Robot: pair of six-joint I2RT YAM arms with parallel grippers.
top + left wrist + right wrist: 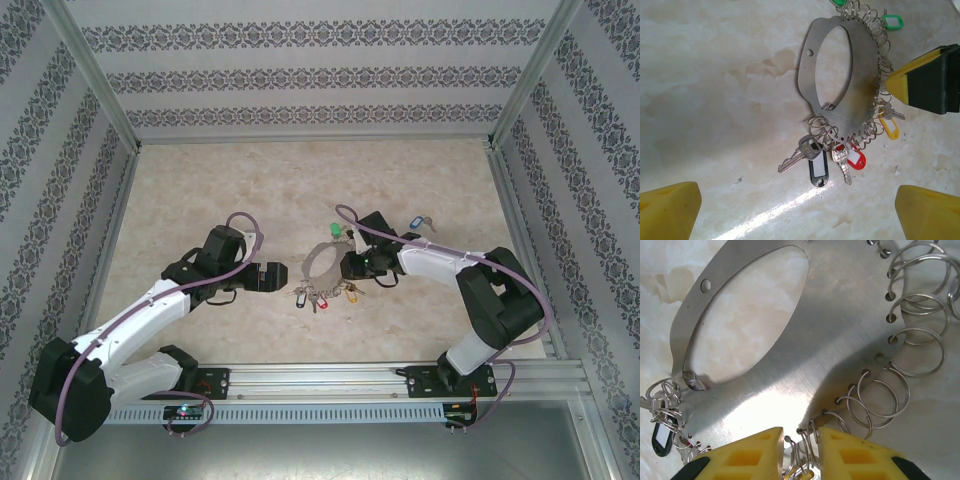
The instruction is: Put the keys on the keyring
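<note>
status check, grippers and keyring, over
Left gripper open, hovering off keyring. Right gripper part open over split rings at keyring edge. Several keys on; blue-tagged key loose past right arm.

**A:** top cam sits high at the near side, looking down and forward over the whole counter (200,190). wrist cams?

**B:** left one hangs a bit above the counter, facing down. right one's basically on top of the keyring (805,355). all three catch that keyring.
</note>
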